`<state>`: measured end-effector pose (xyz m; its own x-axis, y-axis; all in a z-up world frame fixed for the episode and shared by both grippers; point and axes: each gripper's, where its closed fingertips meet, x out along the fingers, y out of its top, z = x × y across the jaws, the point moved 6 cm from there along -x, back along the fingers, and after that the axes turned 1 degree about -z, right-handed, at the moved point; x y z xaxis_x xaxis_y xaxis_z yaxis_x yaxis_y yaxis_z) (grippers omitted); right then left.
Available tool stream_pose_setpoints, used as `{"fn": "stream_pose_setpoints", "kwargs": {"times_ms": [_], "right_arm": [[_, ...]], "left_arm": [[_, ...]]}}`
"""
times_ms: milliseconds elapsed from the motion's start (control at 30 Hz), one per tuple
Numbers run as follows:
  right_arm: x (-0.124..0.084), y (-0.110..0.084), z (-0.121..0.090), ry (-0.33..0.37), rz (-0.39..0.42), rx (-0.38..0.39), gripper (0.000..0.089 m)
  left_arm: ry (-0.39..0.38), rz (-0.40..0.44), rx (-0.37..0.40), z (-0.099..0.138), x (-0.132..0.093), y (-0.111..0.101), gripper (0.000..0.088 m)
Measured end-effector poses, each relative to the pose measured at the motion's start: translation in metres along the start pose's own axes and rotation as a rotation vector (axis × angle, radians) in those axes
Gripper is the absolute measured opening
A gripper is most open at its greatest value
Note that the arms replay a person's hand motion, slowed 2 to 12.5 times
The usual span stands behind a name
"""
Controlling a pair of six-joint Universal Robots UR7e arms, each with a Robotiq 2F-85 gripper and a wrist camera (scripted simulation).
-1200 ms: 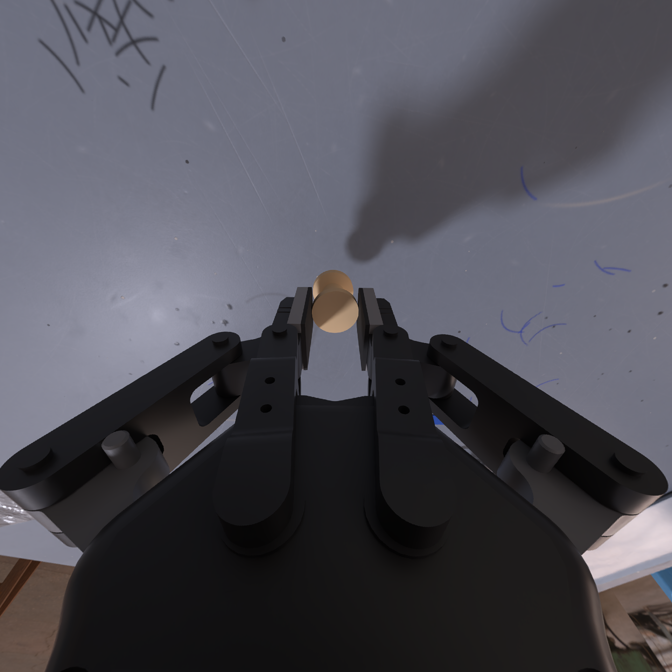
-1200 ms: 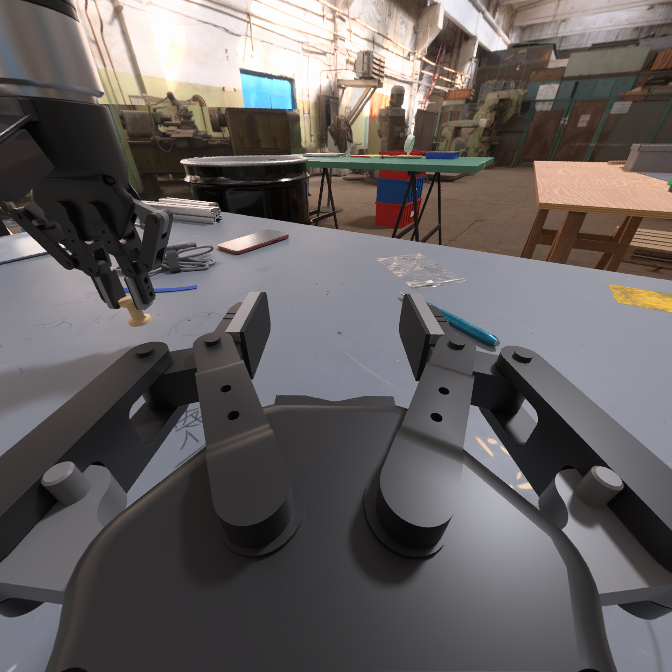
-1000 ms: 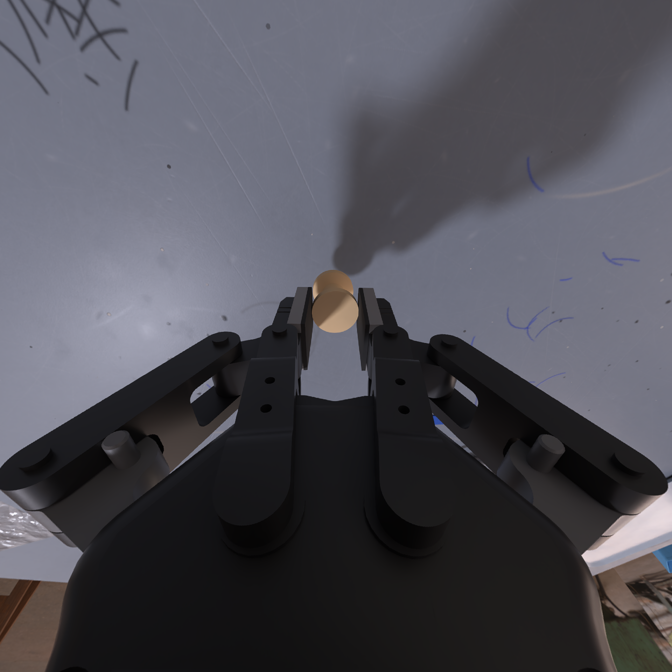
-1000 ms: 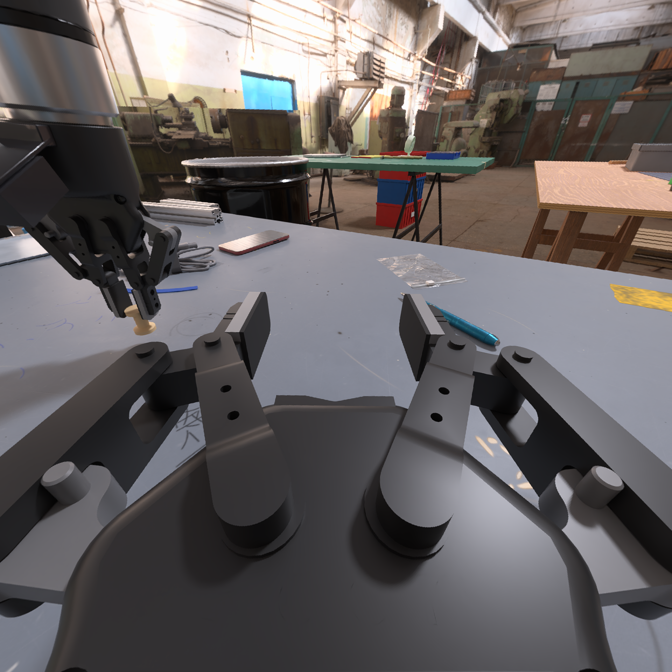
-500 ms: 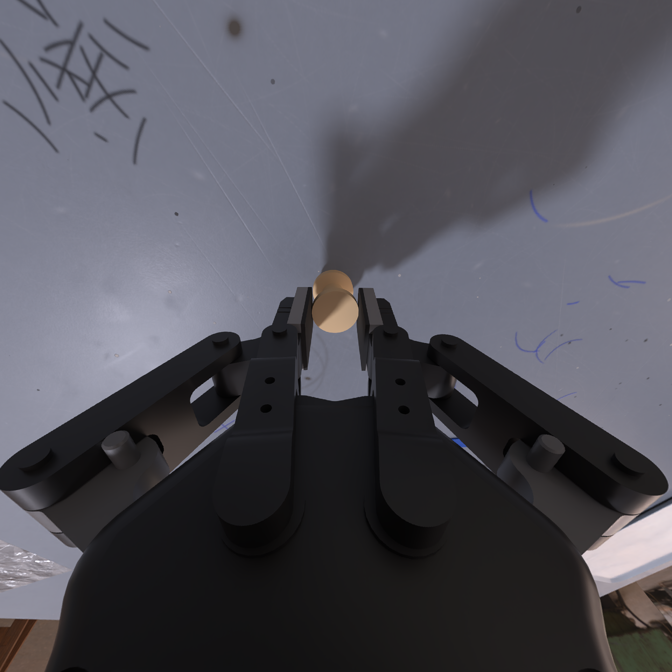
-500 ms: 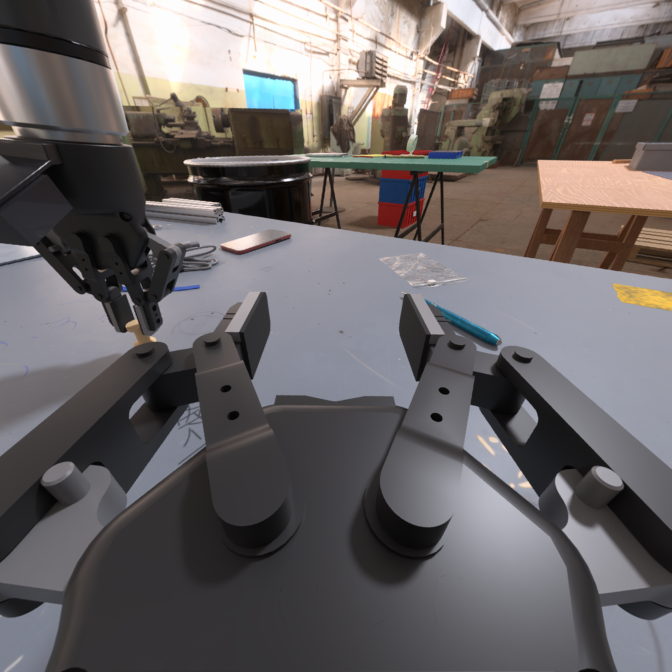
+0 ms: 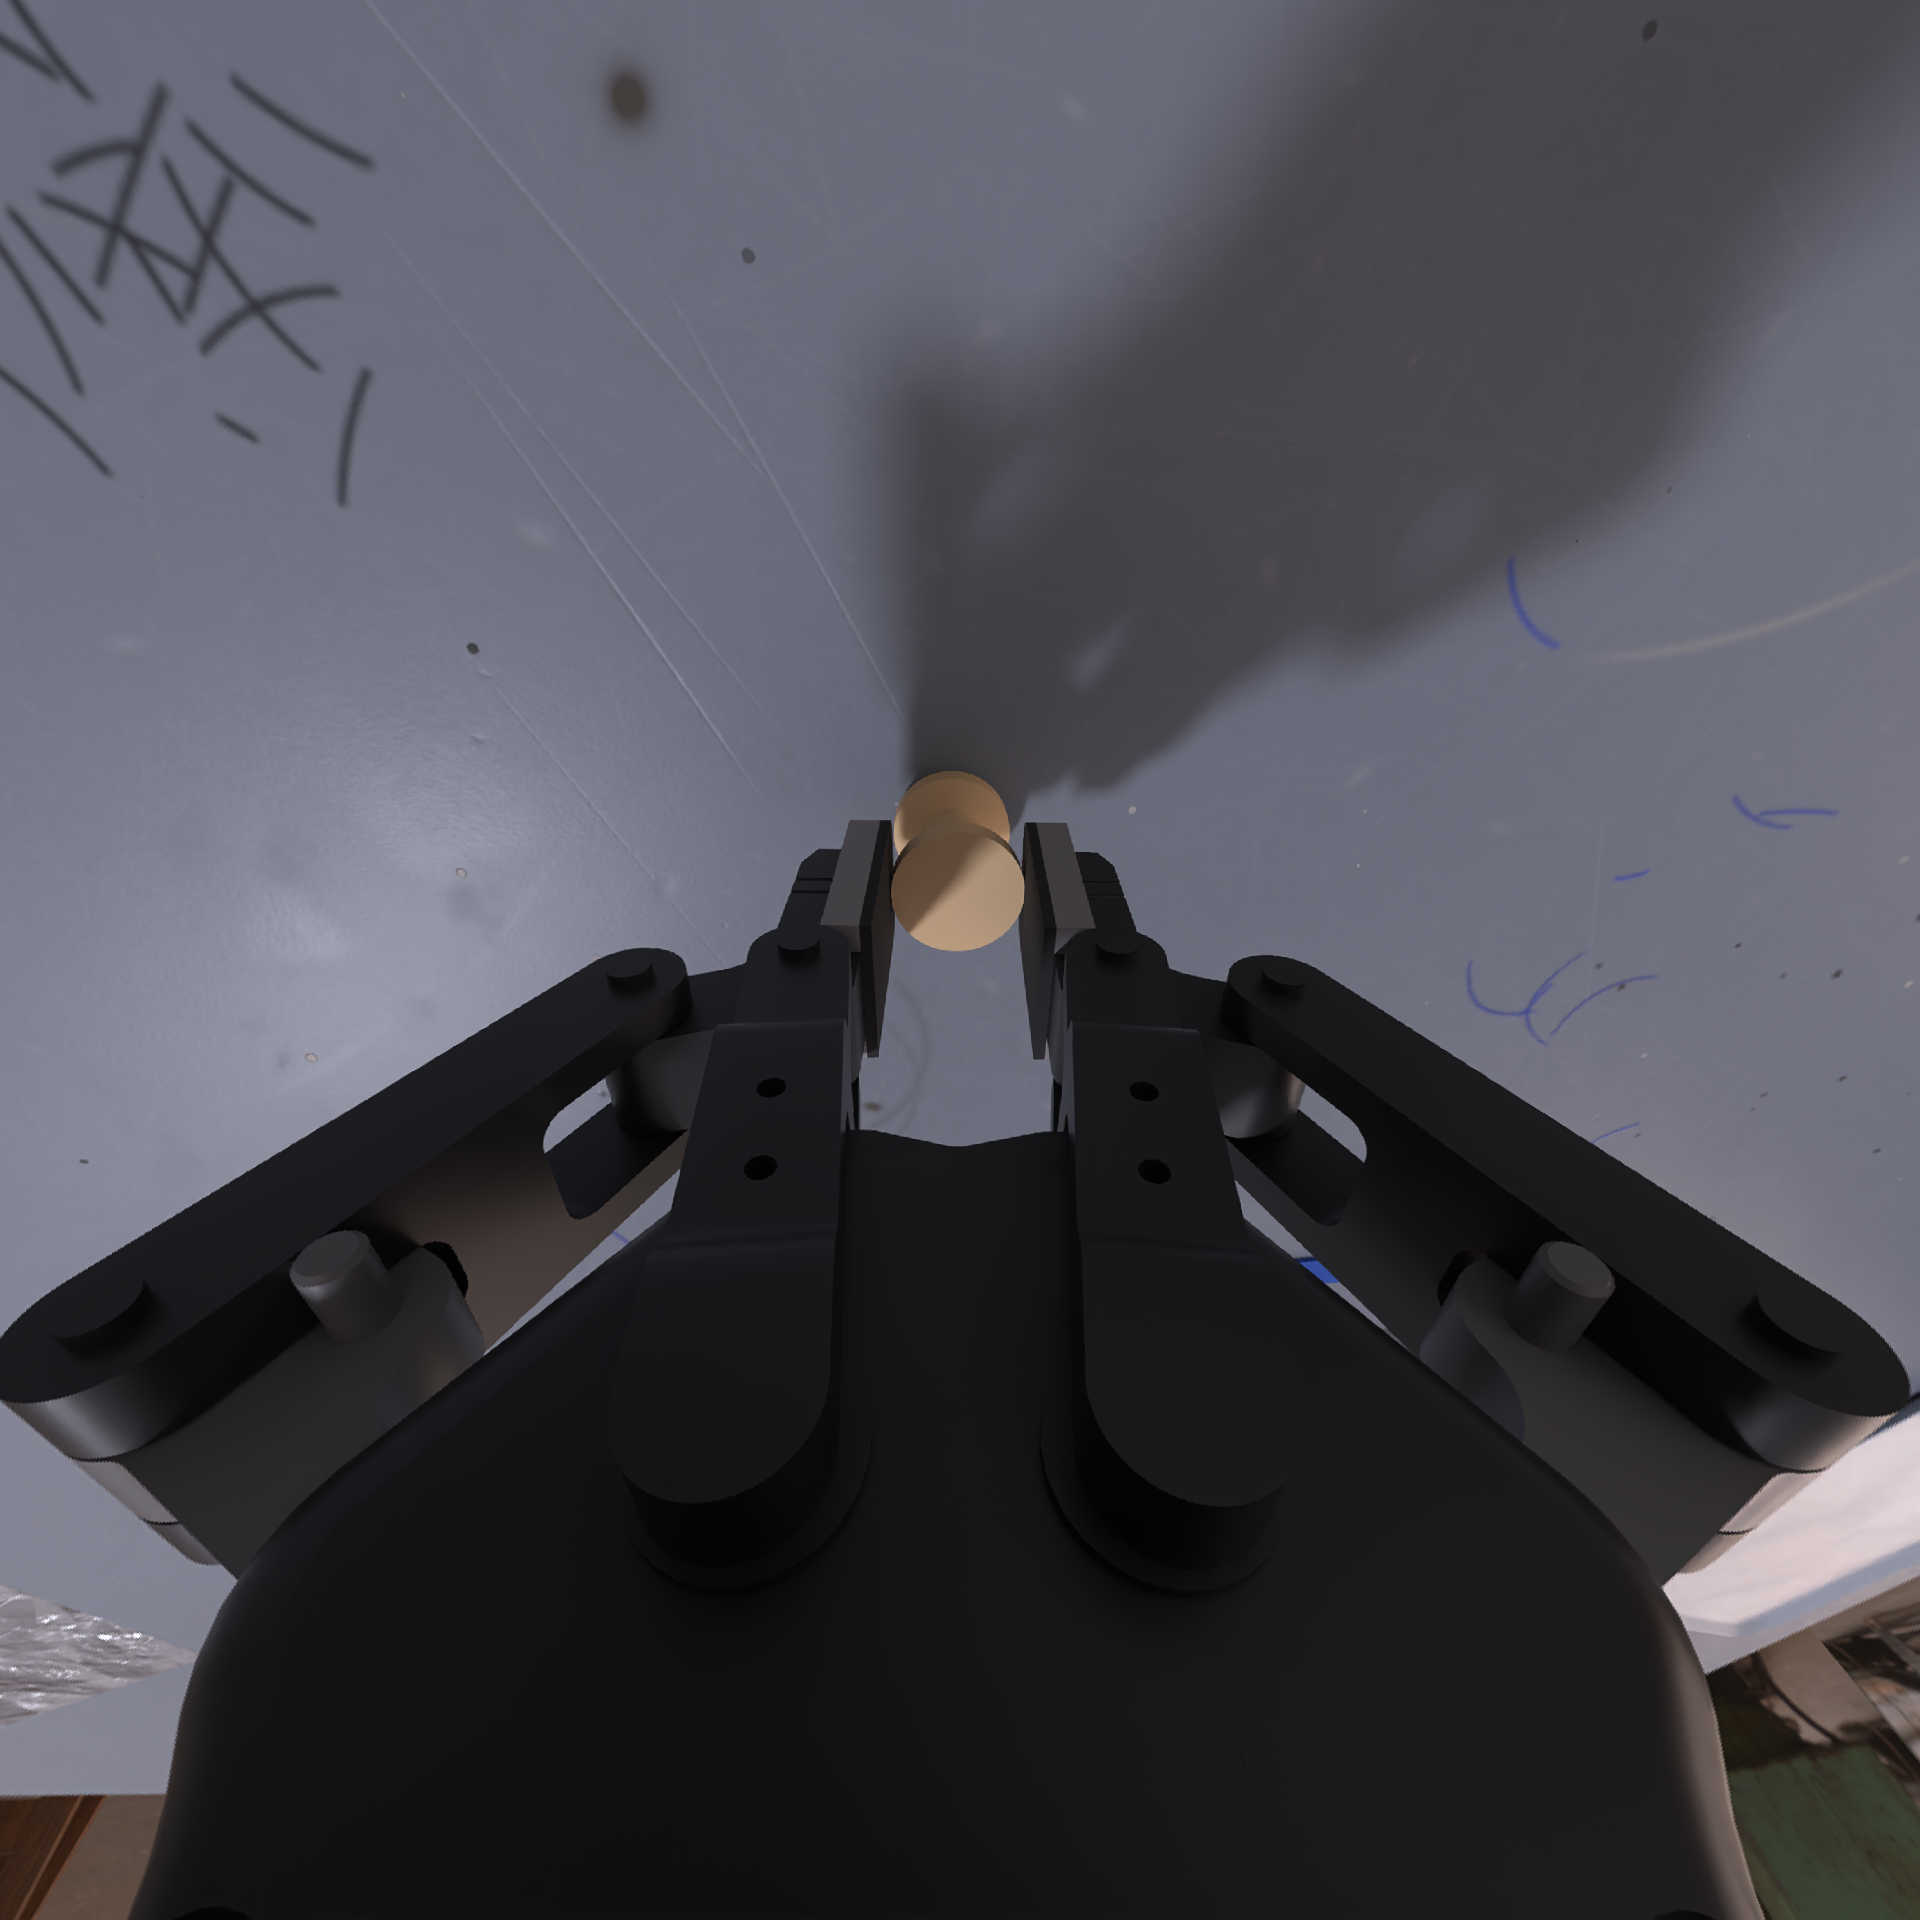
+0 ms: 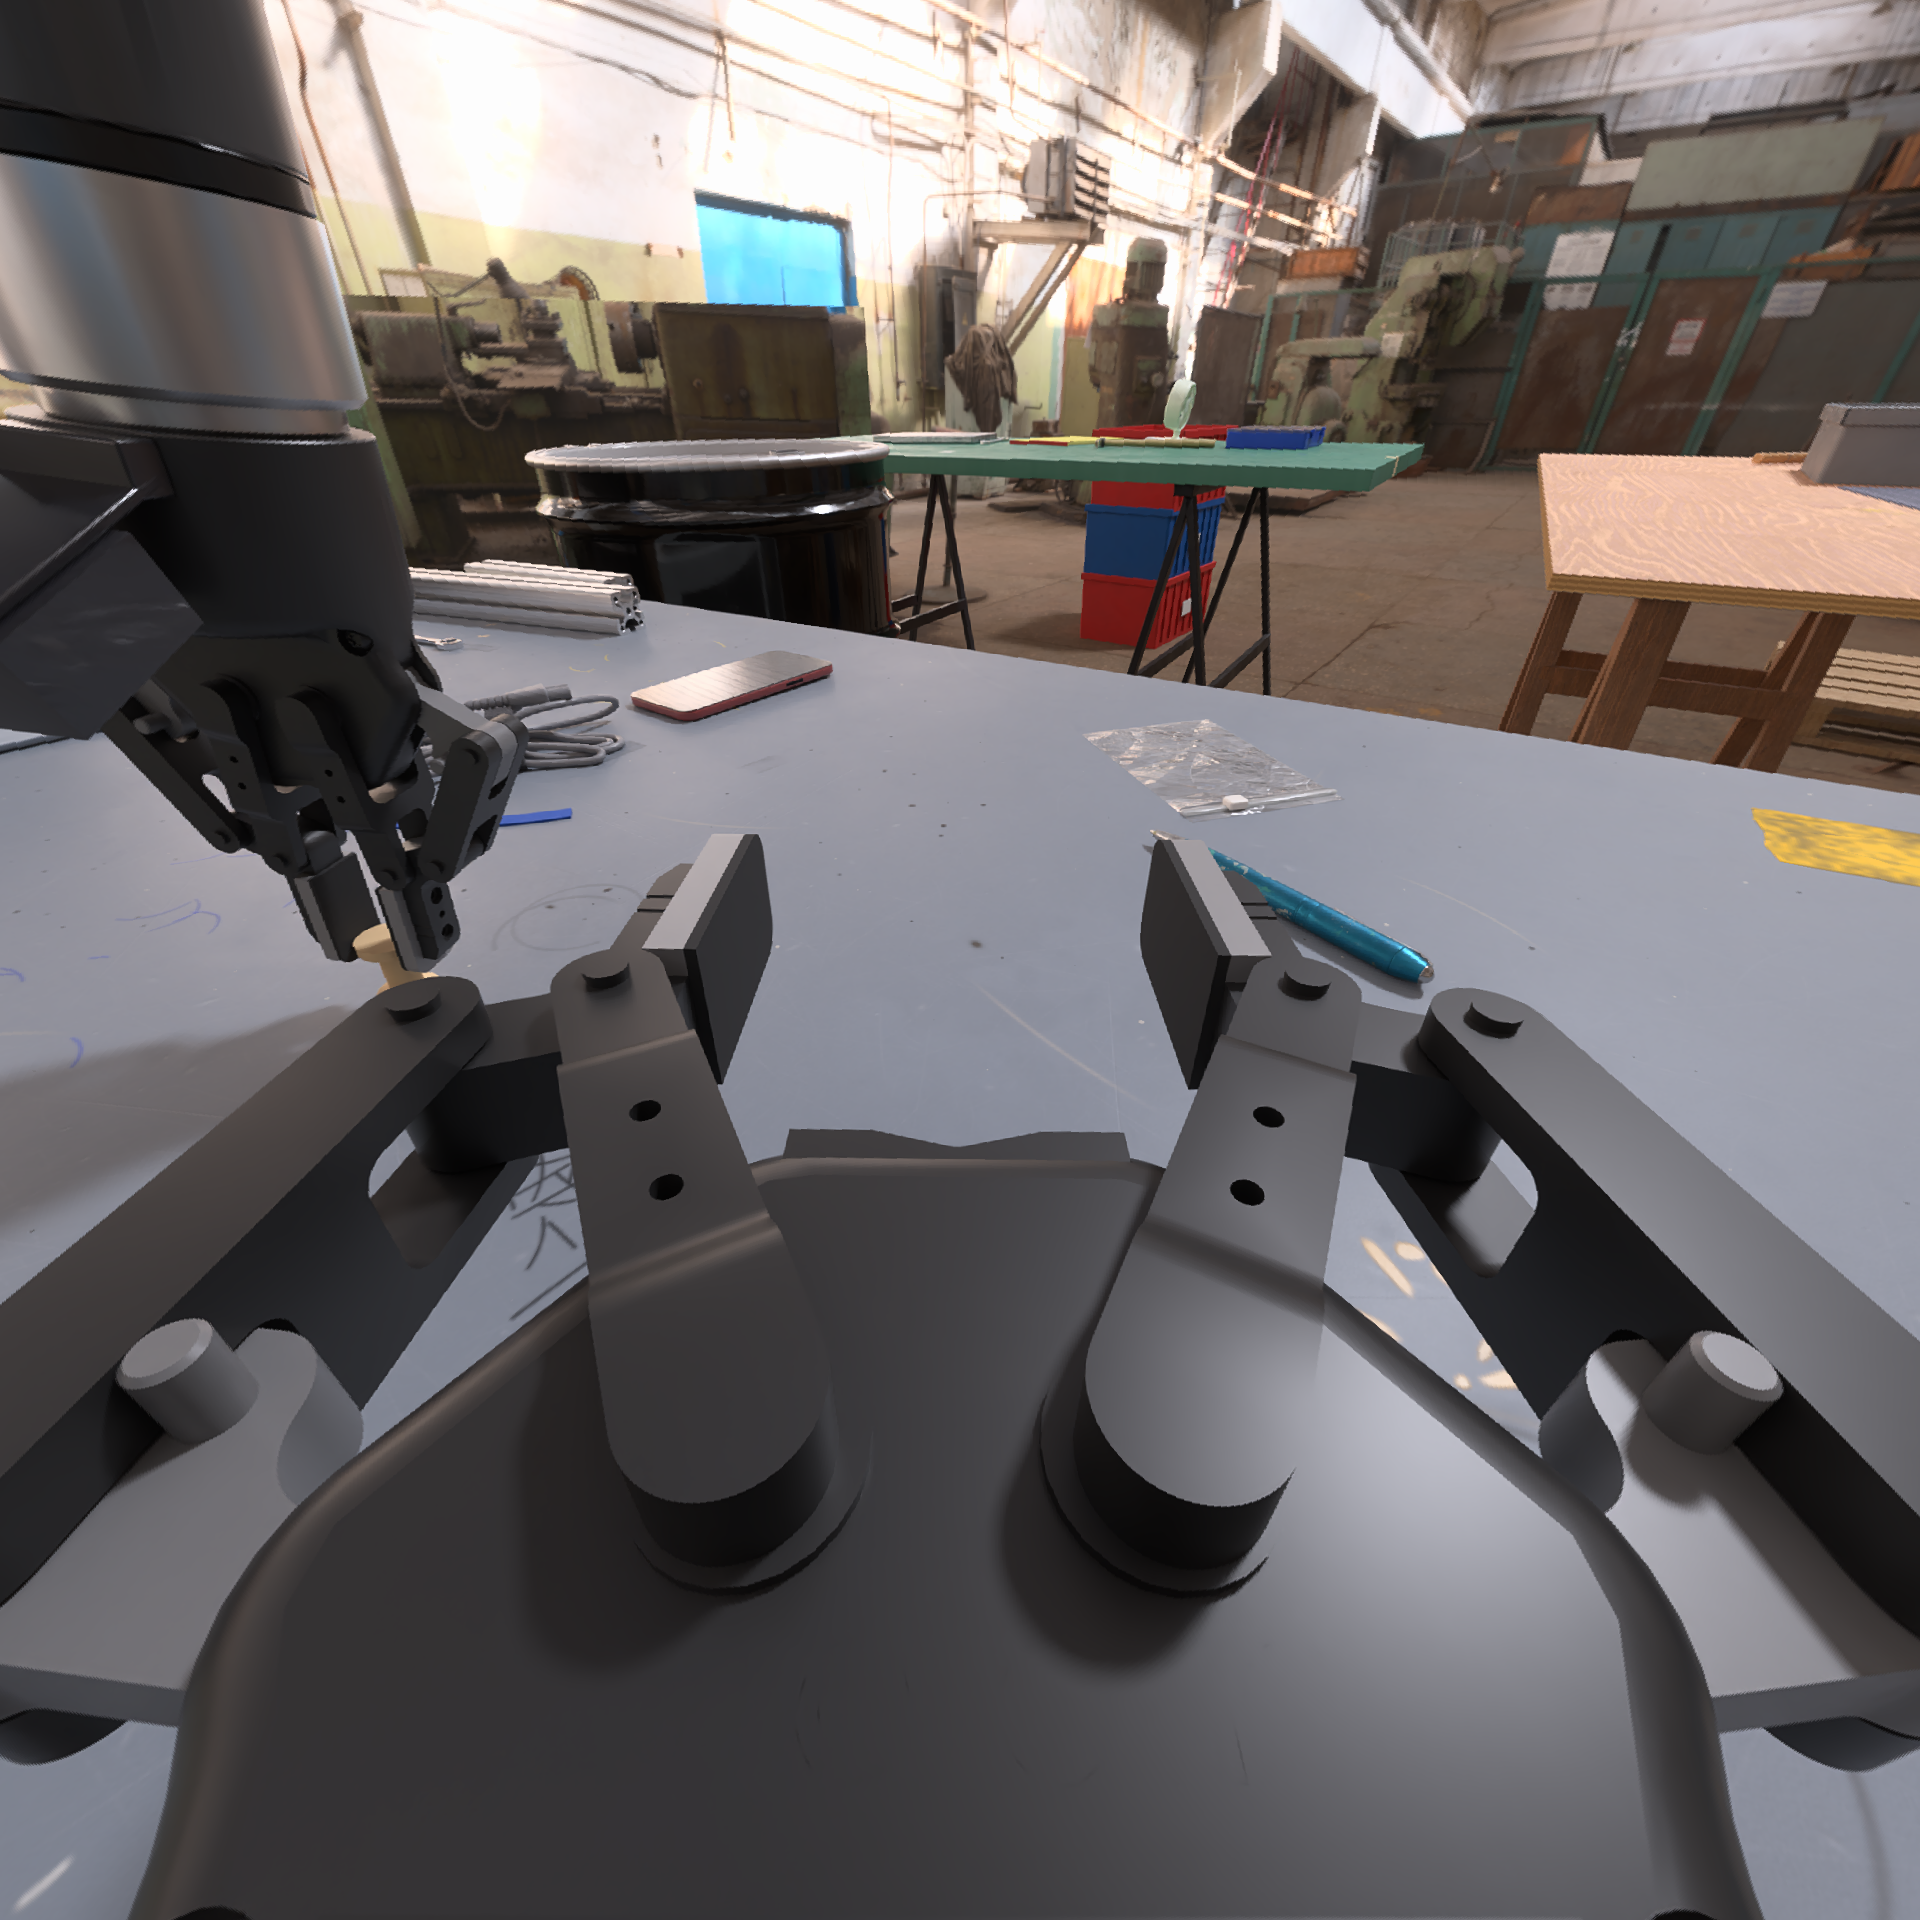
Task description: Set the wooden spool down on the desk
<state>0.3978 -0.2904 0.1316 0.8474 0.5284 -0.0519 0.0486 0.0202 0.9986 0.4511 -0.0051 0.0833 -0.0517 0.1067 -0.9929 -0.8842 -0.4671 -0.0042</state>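
The wooden spool (image 7: 956, 883) sits at the centre of the left wrist view, pinched across its near flange by the left gripper (image 7: 956, 896), whose jaws are nearly closed with both pads flat against the wood. Compared with a second ago the spool has come down: then a clear gap of grey desk (image 7: 416, 727) separated it from its own shadow, and now the shadow's tip meets the far flange, so the spool looks to be at or just above the surface, though contact itself cannot be confirmed. The right wrist view agrees, showing the spool at the left of the frame, low under the fingers and partly hidden behind the right gripper's linkage. That puts the task near its end; what seems left is to open the jaws and lift clear without tipping the spool. The right gripper (image 8: 956, 940) hangs wide open and empty in the middle of its view. A blue pen (image 8: 1340, 925) lies at its right, a clear plastic bag (image 8: 1205, 764) farther back.
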Motion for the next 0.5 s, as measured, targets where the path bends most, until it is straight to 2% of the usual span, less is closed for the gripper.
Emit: {"fn": "stream_pose_setpoints", "kwargs": {"times_ms": [367, 500], "right_arm": [[0.0, -0.0005, -0.0006, 0.003, -0.004, 0.0, 0.0639], [-0.0003, -0.0007, -0.0004, 0.003, -0.003, 0.002, 0.0638]], "left_arm": [[-0.005, -0.001, -0.018, -0.001, -0.0037, 0.0038, 0.0222], [-0.018, 0.0, -0.038, -0.0004, -0.0029, 0.0062, 0.025]]}}
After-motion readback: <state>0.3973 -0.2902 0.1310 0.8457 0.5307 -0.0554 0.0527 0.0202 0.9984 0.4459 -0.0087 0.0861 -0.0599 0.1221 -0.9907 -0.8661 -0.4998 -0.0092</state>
